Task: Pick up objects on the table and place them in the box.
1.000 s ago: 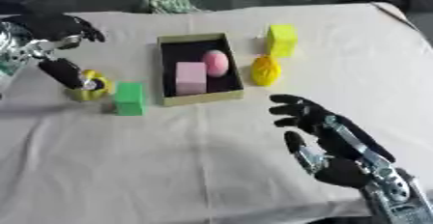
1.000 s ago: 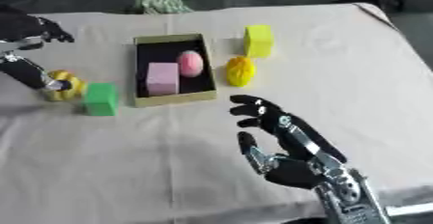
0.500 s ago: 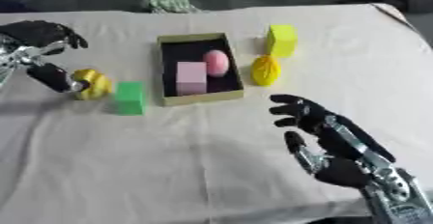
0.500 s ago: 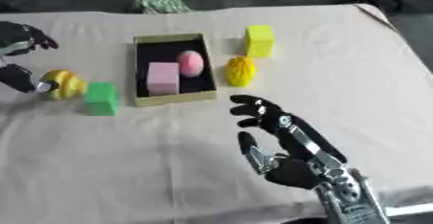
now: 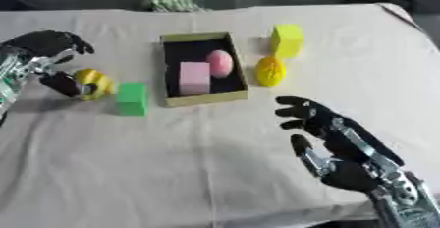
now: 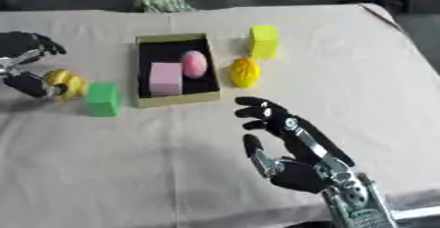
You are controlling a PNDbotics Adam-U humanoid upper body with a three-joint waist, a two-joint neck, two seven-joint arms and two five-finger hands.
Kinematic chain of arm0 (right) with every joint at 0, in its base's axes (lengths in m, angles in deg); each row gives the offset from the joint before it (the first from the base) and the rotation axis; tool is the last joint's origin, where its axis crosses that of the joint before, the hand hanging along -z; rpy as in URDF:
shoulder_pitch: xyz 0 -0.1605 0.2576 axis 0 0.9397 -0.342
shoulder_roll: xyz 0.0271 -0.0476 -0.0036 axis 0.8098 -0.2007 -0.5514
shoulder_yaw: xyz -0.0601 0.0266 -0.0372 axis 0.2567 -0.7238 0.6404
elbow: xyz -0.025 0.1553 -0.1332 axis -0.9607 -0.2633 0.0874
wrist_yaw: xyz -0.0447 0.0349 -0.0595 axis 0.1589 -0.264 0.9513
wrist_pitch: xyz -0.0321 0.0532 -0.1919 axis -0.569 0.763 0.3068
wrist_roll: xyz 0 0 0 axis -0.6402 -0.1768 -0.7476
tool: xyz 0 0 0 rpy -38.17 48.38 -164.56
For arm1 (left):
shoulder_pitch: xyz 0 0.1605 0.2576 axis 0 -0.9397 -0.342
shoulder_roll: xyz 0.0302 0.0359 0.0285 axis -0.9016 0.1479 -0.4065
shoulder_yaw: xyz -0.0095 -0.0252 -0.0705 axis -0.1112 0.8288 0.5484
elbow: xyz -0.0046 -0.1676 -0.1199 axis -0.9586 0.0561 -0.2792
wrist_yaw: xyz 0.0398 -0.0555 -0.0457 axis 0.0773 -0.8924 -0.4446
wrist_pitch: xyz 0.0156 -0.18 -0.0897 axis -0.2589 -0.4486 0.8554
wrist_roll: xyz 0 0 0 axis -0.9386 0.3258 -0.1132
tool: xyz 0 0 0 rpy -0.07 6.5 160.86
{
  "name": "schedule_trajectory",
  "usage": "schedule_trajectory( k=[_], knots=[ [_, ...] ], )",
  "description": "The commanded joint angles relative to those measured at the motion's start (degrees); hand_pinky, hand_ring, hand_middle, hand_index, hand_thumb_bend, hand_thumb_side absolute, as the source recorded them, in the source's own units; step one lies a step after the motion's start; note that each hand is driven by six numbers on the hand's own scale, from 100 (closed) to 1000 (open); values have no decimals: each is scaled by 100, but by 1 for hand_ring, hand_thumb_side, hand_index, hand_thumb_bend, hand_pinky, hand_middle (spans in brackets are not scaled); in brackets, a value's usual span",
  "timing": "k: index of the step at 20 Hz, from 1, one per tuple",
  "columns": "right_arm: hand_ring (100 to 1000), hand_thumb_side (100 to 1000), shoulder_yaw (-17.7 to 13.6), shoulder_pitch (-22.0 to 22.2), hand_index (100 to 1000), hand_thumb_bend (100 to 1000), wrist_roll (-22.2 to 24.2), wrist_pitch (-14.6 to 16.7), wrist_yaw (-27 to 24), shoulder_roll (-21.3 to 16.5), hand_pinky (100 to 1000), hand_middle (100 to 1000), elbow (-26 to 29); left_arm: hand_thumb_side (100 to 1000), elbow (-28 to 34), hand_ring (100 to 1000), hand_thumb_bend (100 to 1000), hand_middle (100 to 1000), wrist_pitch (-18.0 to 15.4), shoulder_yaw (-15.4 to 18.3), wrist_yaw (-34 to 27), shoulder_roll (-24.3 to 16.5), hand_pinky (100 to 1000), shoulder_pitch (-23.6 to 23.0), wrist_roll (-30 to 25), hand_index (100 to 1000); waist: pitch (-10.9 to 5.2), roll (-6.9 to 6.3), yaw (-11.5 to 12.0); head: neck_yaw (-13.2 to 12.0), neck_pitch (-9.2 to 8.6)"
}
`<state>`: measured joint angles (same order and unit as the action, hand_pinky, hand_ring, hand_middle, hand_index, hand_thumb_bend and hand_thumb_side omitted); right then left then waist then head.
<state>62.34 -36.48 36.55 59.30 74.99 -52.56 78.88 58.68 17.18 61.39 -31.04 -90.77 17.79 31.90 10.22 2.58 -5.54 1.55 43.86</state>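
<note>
An open box (image 5: 233, 94) with a dark inside stands mid-table and holds a pink block (image 5: 194, 77) and a pink egg shape (image 5: 219, 63). To its right lie a yellow block (image 5: 286, 40) and a yellow ridged round thing (image 5: 271, 71). Left of the box stands a green block (image 5: 131, 98), with a yellow rounded object (image 5: 93, 82) beside it. My left hand (image 5: 43, 55) is over that yellow object, thumb touching its left side, fingers curved above it but not closed. Over the cloth near the front right, my right hand (image 5: 337, 146) hovers open and holds nothing.
A white cloth (image 5: 172, 163) covers the table. A green crumpled bundle (image 5: 172, 0) lies at the far edge. The table's right edge runs well to the right of the yellow block.
My left hand has come down at the yellow rounded object with its fingers still open, shifting slightly outward. The right hand has stayed in place.
</note>
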Motion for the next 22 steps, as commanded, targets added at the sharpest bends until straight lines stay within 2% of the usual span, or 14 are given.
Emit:
schedule_trajectory(
  k=[1, 3, 4, 7, 9, 14, 17, 22],
  knots=[
    [905, 394, -18, -60, 824, 100, -6, 0, -40, -44, 829, 932, 89, 448, -116, 765, 411, 768, -137, 25, 48, -60, 829, 120, -134, 900, -62, -16, -5, -8, 26],
    [905, 393, -18, -60, 824, 100, -7, -1, -39, -44, 829, 932, 88, 459, -102, 744, 421, 746, -186, 43, 65, -60, 821, 134, -309, 879, -62, -17, -3, -6, 26],
    [905, 392, -17, -60, 824, 100, -7, -1, -38, -45, 829, 932, 87, 433, -84, 613, 358, 586, -211, 31, 92, -71, 765, 136, -396, 744, -65, -17, -2, -6, 26],
    [905, 391, -23, -58, 824, 100, -14, -5, -34, -48, 829, 932, 82, 401, 80, 499, 300, 456, -224, 44, 151, -121, 705, 159, -514, 630, -71, -18, 3, 1, 26],
    [905, 390, -23, -55, 824, 100, -16, -6, -31, -51, 829, 932, 78, 385, 269, 463, 274, 409, -186, 58, 106, -187, 683, 177, -439, 584, -76, -23, 12, 8, 26],
    [905, 390, -32, -47, 824, 100, -29, -8, -23, -60, 829, 932, 70, 340, 905, 448, 209, 386, -82, 48, -172, -388, 670, 249, -281, 563, -90, -37, 25, 34, 26],
    [905, 390, -26, -41, 824, 100, -26, -9, -23, -67, 829, 932, 62, 323, 1293, 449, 199, 384, 20, 28, -400, -468, 672, 375, -214, 562, -106, -45, 34, 35, 26],
    [905, 390, -9, -38, 824, 100, -14, -9, -34, -69, 829, 932, 54, 298, 1599, 464, 166, 395, 147, -107, -619, -324, 678, 634, -111, 576, -125, -44, 21, 20, 26]
  ],
)
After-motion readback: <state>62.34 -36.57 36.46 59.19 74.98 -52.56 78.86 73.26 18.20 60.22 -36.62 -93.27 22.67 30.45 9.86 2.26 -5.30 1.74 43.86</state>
